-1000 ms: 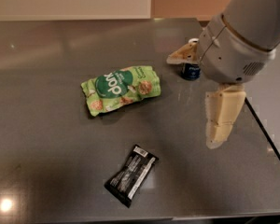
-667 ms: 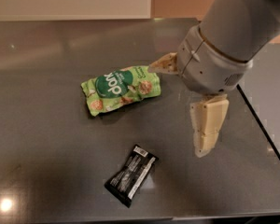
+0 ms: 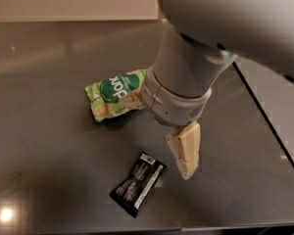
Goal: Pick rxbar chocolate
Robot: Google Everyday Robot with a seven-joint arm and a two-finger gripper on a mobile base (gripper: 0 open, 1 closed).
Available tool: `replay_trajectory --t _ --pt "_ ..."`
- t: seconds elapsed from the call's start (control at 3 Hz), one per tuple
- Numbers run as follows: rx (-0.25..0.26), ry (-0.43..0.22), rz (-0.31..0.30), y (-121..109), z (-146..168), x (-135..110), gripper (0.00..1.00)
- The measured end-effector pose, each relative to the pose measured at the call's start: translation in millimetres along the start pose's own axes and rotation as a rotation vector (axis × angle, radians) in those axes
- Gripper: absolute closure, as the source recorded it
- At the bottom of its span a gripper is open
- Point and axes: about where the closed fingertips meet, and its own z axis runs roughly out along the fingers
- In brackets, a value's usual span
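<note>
The big dark counter (image 3: 49, 170) fills most of the view. My thick gray arm (image 3: 186, 72) hangs over its middle. The green bag (image 3: 112, 94) lies toward the back edge, partly under my arm. The rxbar chocolate (image 3: 138, 182) lies flat and slanted close to the front edge, with bare counter all around it. My gripper (image 3: 157, 136) is high over the counter's middle, behind the bar and a little to its right. My fingers (image 3: 183, 148) are spread wide apart, one near the bar, one by the bag.
</note>
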Motion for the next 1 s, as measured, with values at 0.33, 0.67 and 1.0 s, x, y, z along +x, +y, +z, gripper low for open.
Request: replay_trajectory --t 0.33,0.67,1.0 --pt "-0.055 0.023 -0.079 -6.1 29.2 -4.4 0.00" --pt "-0.100 0.025 -0.143 0.9 54.4 -10.3 0.00" --pt "-0.133 0.025 -0.185 14.6 73.7 -17.8 0.00"
